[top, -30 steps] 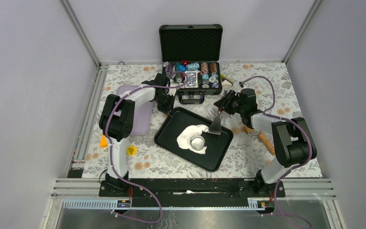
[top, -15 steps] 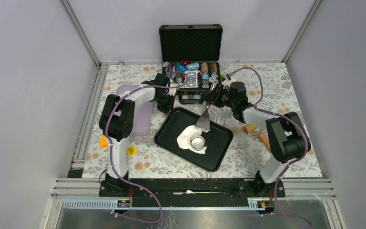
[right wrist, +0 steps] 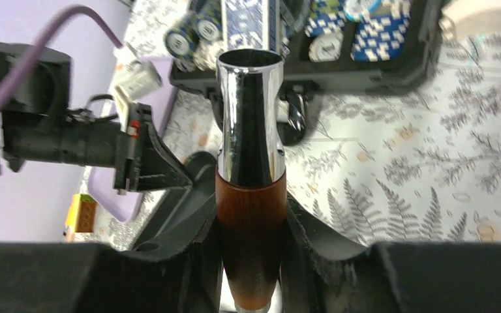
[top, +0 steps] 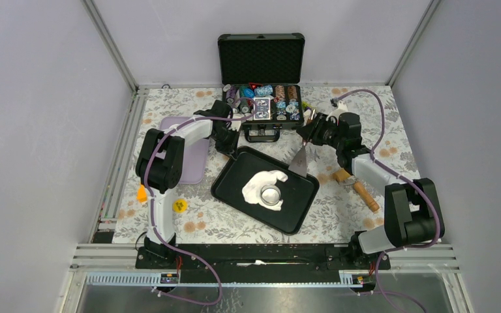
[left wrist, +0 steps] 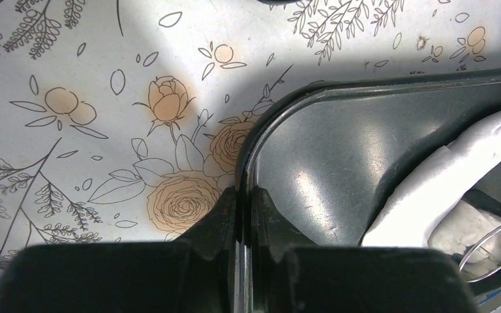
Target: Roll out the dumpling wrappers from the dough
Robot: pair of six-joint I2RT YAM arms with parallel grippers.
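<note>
**Left claw.** The left claw (left wrist: 240, 195) is clenched on the rim of the black tray (left wrist: 365, 88). One finger lies outside the rim over the flowered worktop (left wrist: 72, 98) and the other inside, on the tray floor. In the top view this grip sits at the tray's far left corner (top: 238, 151).

**Right claw.** The right claw (right wrist: 250, 222) is grasping the spatula (right wrist: 250, 117) by its handle. The fingers close on the brown wooden section, and the chrome section projects forward from them. In the top view the claw (top: 314, 134) is held above the worktop, beyond the tray's far right edge. The flat metal blade (top: 299, 162) slopes down from it toward the tray. The blade's lower edge is over the far right rim, just beside the dough. It cannot be determined whether the blade touches the tray or the dough.

**Task item.** The dough (top: 261, 182) lies near the middle of the tray as an irregular white sheet. A steel ring cutter (top: 271, 194) rests on its near part. In the left wrist view the dough edge (left wrist: 430, 189) appears thick and rounded.

**Surroundings.**
- An open black case (top: 261, 59) filled with chips stands beyond the tray.
- A lilac board (top: 196, 163) lies to the tray's left.
- A wooden rolling pin (top: 359, 186) lies to the tray's right.
</note>
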